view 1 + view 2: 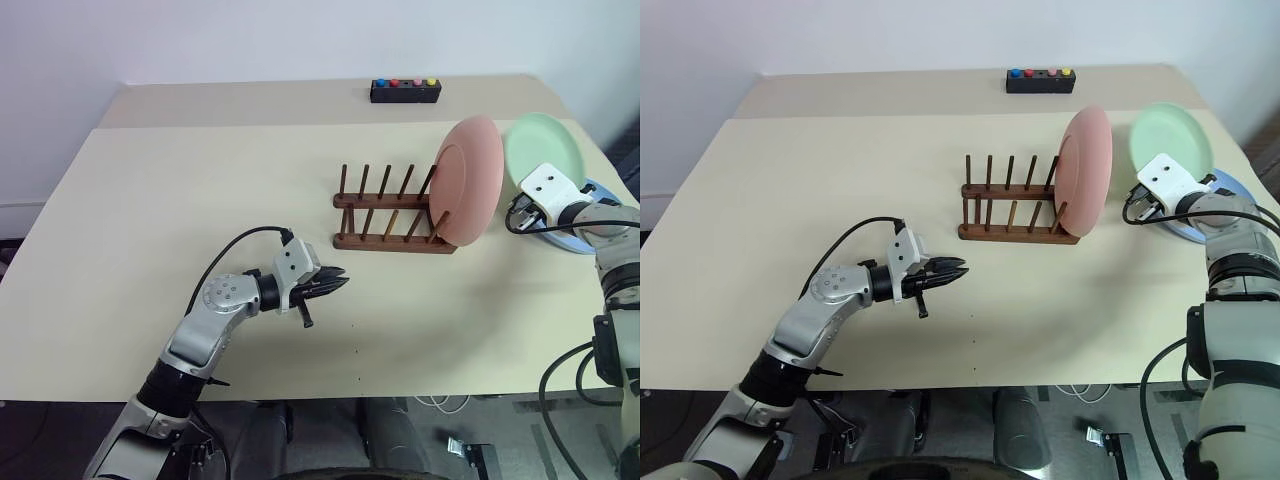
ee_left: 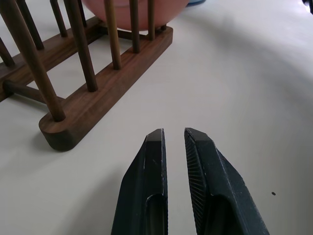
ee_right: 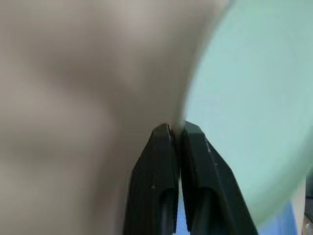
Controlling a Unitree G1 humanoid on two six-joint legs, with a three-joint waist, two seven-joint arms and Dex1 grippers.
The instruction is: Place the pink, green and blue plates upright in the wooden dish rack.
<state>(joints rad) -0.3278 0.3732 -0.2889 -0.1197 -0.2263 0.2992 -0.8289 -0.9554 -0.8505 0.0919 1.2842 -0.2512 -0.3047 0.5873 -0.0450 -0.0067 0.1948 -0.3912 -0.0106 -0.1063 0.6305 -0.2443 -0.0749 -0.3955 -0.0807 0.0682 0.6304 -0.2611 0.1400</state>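
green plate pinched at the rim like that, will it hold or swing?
Green plate looks rigid and thin-rimmed; right gripper is shut on its edge only, so it may pivot. Matte finish probably helps grip. Likely light.

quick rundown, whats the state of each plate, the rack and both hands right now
pink plate: upright in the end slot of the rack
green plate: tilted up, rim pinched by the right hand
blue plate: flat on the table, mostly hidden
rack: on the table, other slots free
left hand: shut, holding nothing, over the table
right hand: shut on the green plate's rim
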